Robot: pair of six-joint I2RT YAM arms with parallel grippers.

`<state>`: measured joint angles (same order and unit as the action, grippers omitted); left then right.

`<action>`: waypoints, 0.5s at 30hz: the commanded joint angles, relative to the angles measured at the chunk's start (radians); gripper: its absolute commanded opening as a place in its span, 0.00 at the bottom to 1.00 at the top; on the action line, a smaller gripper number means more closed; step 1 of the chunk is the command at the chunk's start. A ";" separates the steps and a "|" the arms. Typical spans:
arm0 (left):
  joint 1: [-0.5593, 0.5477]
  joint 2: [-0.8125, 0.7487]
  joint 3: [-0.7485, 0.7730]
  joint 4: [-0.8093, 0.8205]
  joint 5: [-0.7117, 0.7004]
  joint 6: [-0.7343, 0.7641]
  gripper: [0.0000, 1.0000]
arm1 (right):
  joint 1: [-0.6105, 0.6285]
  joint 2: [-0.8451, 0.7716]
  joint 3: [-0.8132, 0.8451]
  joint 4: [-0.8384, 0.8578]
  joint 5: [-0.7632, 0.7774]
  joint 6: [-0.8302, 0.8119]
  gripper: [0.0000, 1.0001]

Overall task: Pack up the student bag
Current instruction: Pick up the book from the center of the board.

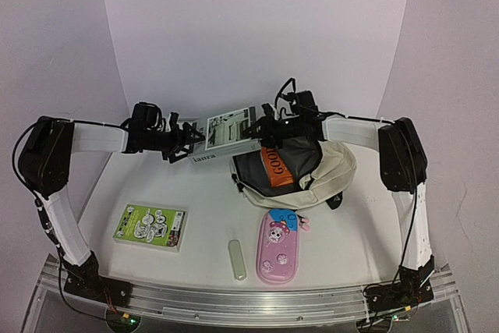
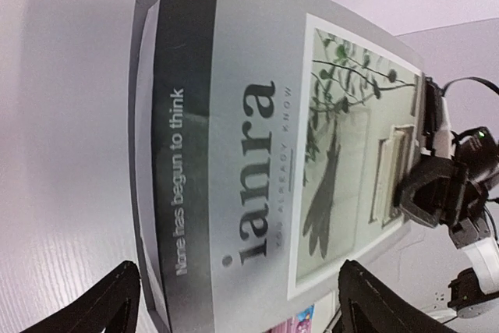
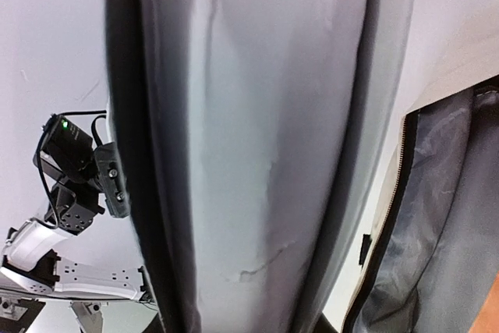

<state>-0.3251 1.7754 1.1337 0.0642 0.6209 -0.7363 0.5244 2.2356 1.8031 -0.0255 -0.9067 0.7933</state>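
The student bag (image 1: 337, 163), cream with a grey lining (image 3: 456, 224), lies open at the back right with an orange book (image 1: 281, 166) inside. A grey book titled "ianra" (image 1: 226, 132) hangs tilted in the air just left of the bag's mouth. My right gripper (image 1: 268, 132) is shut on its right end, and the book's edge (image 3: 257, 154) fills the right wrist view. My left gripper (image 2: 245, 306) stands open at the book's left end, its black fingers (image 2: 105, 302) apart from the cover (image 2: 257, 154) on both sides.
A green box-like book (image 1: 150, 225) lies front left. A pink cartoon pencil case (image 1: 278, 249) sits in front of the bag, with a small white stick (image 1: 237, 259) to its left. A curved white backdrop closes off the rear.
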 commanded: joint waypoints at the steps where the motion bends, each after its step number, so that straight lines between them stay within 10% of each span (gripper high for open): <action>1: -0.002 -0.172 -0.046 0.086 0.063 -0.042 0.91 | -0.050 -0.183 -0.048 0.057 -0.083 -0.029 0.28; 15: -0.003 -0.298 -0.160 0.418 0.319 -0.276 0.95 | -0.058 -0.415 -0.237 0.076 -0.265 -0.104 0.23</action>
<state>-0.3267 1.5040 0.9912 0.3168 0.8400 -0.9171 0.4613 1.8808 1.6035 -0.0048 -1.0866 0.7153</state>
